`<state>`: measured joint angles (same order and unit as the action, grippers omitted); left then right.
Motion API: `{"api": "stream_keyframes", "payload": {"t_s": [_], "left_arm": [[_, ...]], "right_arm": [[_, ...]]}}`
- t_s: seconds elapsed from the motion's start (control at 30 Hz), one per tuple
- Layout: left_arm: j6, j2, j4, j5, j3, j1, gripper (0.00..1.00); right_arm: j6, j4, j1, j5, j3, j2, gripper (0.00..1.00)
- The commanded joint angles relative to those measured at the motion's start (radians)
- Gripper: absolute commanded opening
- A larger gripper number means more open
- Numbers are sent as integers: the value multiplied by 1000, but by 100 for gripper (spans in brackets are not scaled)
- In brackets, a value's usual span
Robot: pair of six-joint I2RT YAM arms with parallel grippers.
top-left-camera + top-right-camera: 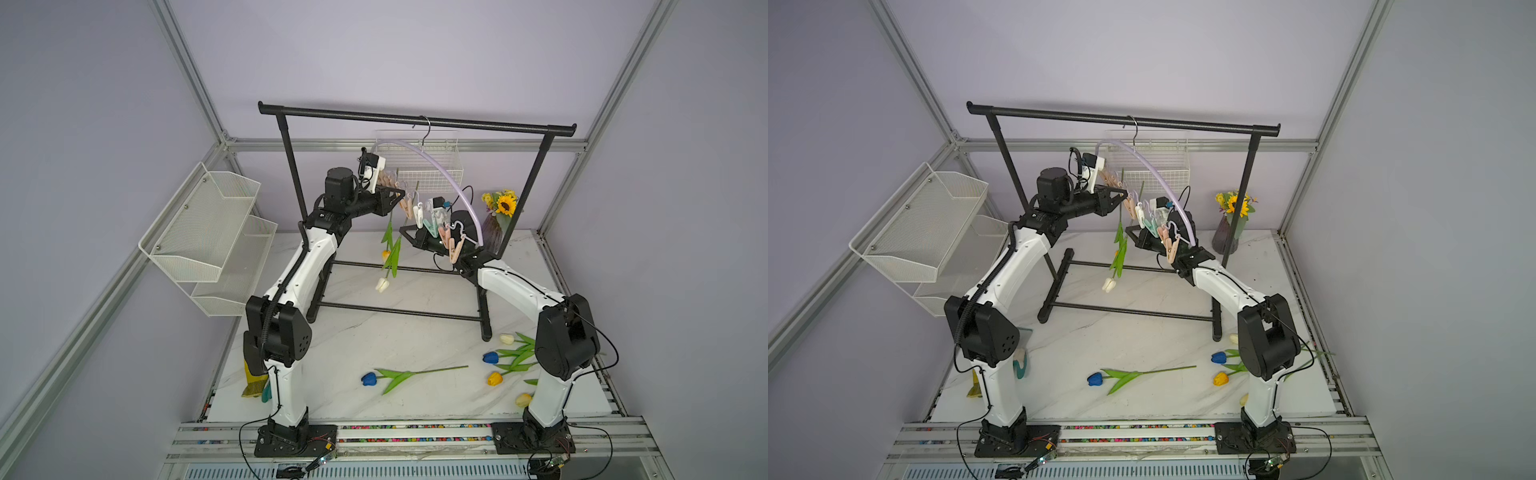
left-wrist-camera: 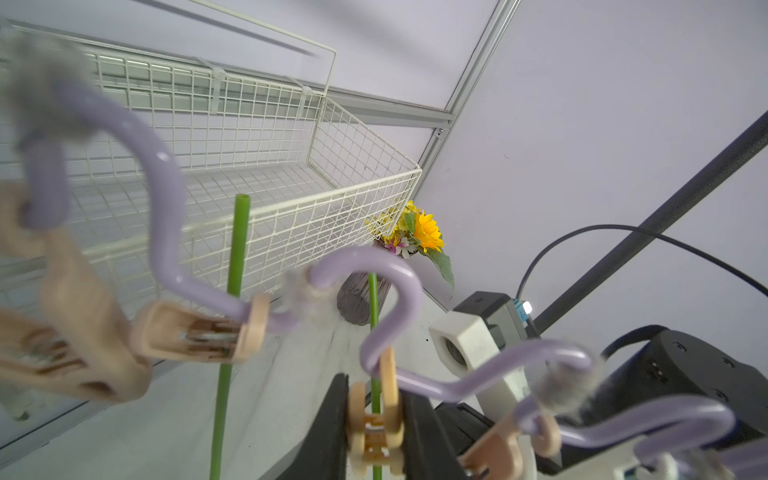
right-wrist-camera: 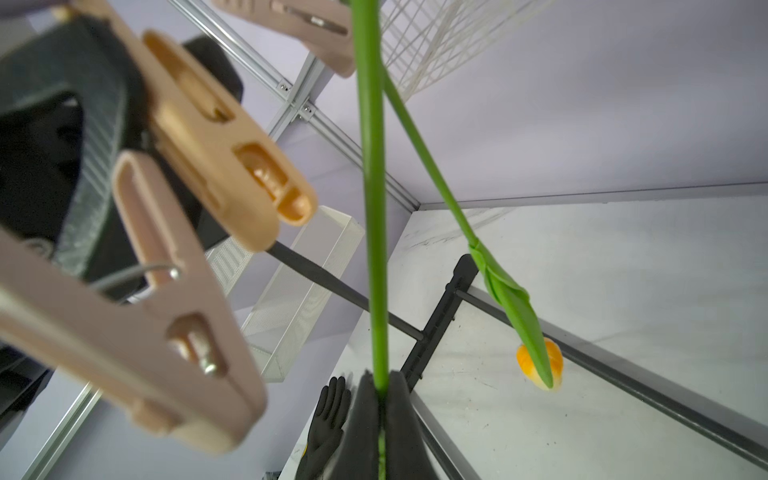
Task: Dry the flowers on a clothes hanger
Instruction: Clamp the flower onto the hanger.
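stem [image 3: 374, 208] pinched in right claw [image 3: 381, 384], clothespin [image 2: 358, 419] gripped in left claw [image 2: 376, 399]

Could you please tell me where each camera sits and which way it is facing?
Top views: high behind left arm and right arm, both whole, facing down at the marble table and garment rack.
Left wrist: behind the left claw, which grips a peach clothespin; faces the wire basket past the clothes hanger.
Right wrist: behind the right claw, shut on a tulip stem; faces the mesh shelf.
Shared: both wrist views show that stem.
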<state>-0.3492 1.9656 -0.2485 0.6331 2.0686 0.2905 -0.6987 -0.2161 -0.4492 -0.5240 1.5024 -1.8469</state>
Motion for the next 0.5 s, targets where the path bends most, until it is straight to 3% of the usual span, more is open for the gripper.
{"api": "stream_keyframes", "payload": {"t_s": [0.0,0.47], "left_arm": [[-17,-34,40,13,27,0,21],[-20,-37,52,19,10,0,21]], "right_arm": [[10,-19,-9,-35,18,31,0],[32,-11,-19,-51,25,40,0]]}}
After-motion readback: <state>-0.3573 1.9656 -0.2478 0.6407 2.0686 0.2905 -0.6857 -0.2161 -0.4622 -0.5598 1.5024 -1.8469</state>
